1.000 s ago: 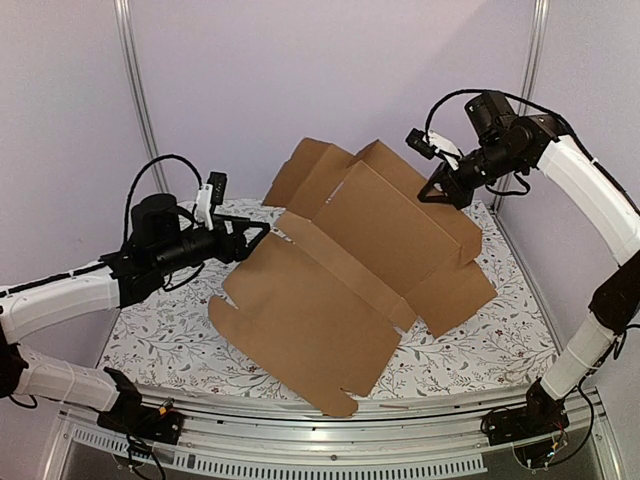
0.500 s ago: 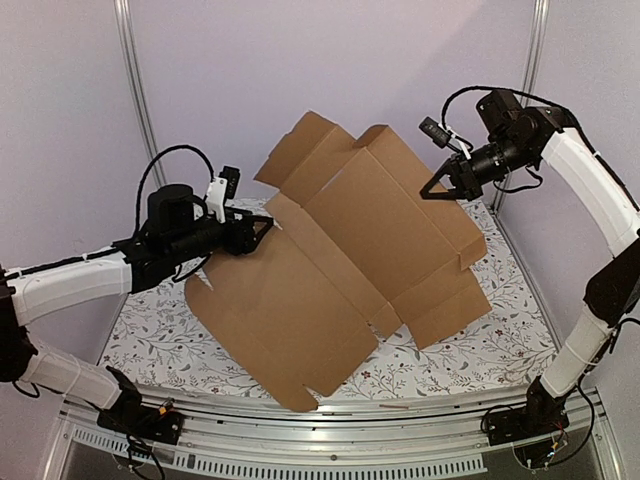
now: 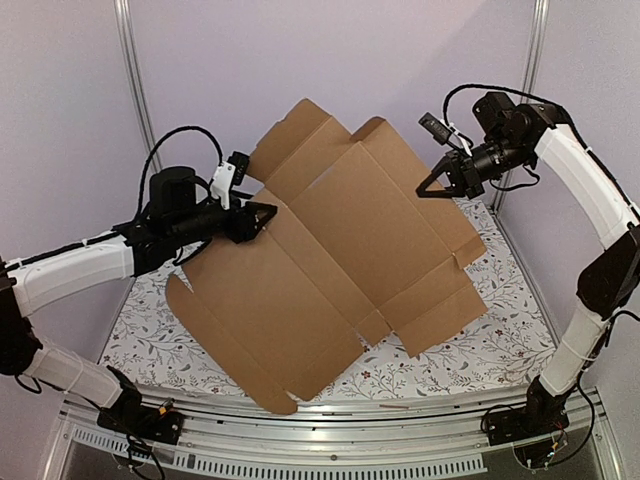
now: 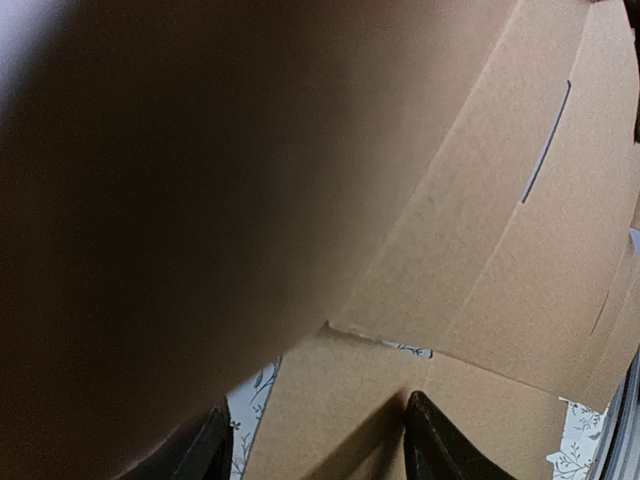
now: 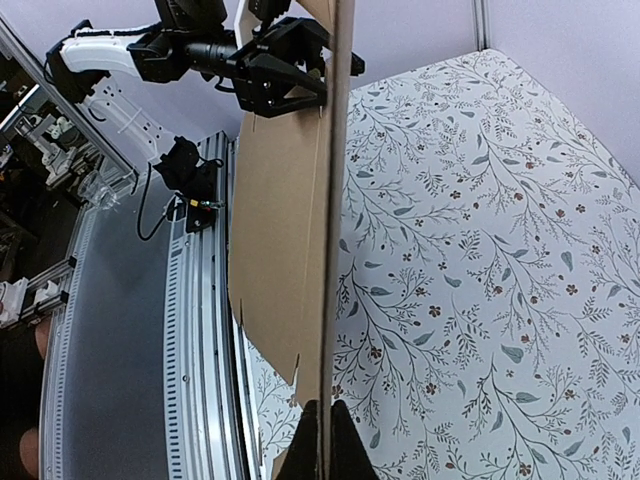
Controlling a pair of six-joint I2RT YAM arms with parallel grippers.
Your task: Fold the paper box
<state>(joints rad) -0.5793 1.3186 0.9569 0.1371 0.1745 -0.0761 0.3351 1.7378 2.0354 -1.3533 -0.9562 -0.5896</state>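
The paper box (image 3: 340, 260) is a large brown cardboard sheet with creased flaps, tilted steeply, its lower flaps resting on the table. My right gripper (image 3: 428, 188) is shut on its upper right edge. In the right wrist view the sheet (image 5: 280, 220) runs edge-on up from my right gripper (image 5: 324, 432). My left gripper (image 3: 266, 214) is at the sheet's upper left edge with its jaws apart. In the left wrist view a cardboard flap (image 4: 480, 250) lies between the spread fingers of my left gripper (image 4: 320, 435); the fingers do not press on it.
A floral tablecloth (image 3: 500, 340) covers the table. A slotted metal rail (image 3: 350, 435) runs along the near edge, also in the right wrist view (image 5: 200, 330). Upright frame posts (image 3: 135, 90) and purple walls close in the back and sides.
The cardboard has been raised and tipped steeper, its left side lifted off the table. My left arm rose and moved in with its jaws narrowing. The right gripper stayed clamped.
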